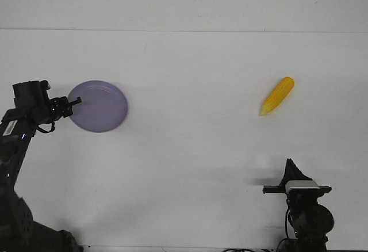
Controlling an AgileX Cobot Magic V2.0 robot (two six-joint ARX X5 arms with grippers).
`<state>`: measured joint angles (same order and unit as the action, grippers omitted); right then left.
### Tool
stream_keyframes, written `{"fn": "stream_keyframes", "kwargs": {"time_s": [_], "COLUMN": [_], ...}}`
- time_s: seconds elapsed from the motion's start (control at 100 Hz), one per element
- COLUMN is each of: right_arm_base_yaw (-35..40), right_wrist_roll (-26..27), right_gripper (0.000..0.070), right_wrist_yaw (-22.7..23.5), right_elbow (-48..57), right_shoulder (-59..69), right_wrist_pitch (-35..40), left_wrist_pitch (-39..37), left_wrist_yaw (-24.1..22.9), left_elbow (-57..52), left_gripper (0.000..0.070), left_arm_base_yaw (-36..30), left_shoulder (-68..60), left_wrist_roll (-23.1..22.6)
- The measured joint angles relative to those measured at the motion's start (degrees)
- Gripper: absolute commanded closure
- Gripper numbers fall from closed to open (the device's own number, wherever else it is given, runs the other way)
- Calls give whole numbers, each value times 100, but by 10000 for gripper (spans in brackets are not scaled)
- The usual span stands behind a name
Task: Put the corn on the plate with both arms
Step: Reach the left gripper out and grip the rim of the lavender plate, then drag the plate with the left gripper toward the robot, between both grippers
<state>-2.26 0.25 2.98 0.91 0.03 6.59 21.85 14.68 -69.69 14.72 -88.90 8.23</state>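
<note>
Right gripper [289,165]: nearest to me, low at about 5 o'clock on the table; I see its black fingers as one pointed shape aimed up-table, so I cannot tell whether they are apart or together. It holds nothing that I can see.
Right arm [307,214]: rises from the near edge, with a silver-grey block just behind the fingers.
Left arm [17,165]: comes up the table's 8 o'clock side, black and jointed.
Left gripper [75,100]: at about 9 o'clock, its tip touching or overlapping the rim of the plate on that plate's 9 o'clock side; too small for me to judge if the fingers are clamped on the rim or merely beside it.
Plate [103,111]: lavender, round, lying flat on the white table [190,148], nothing on it.
Corn [277,96]: yellow-orange, at about 2 o'clock, well apart from the plate and from both my grippers, lying slantwise with its pointed end toward 7 o'clock.
</note>
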Motion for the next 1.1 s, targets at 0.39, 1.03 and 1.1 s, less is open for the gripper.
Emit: {"fn": "stream_keyframes", "kwargs": {"time_s": [0.39, 1.03, 1.1], "right_arm_base_yaw": [0, 0, 0], "right_wrist_roll": [0, 0, 0], "right_gripper": [683, 683, 683], "right_wrist_yaw": [0, 0, 0], "right_elbow": [0, 0, 0], "right_shoulder": [0, 0, 0], "right_wrist_pitch": [0, 0, 0], "left_wrist_pitch": [409, -1307, -1351], "left_wrist_yaw": [400, -431, -426], "left_elbow": [1261, 3556, 3556], "left_gripper": [693, 693, 693], "left_arm_base_yaw": [-1943, -4798, -4828], "left_shoulder": [2861, 2667, 2413], "left_wrist_roll": [308, 1681, 1679]}}
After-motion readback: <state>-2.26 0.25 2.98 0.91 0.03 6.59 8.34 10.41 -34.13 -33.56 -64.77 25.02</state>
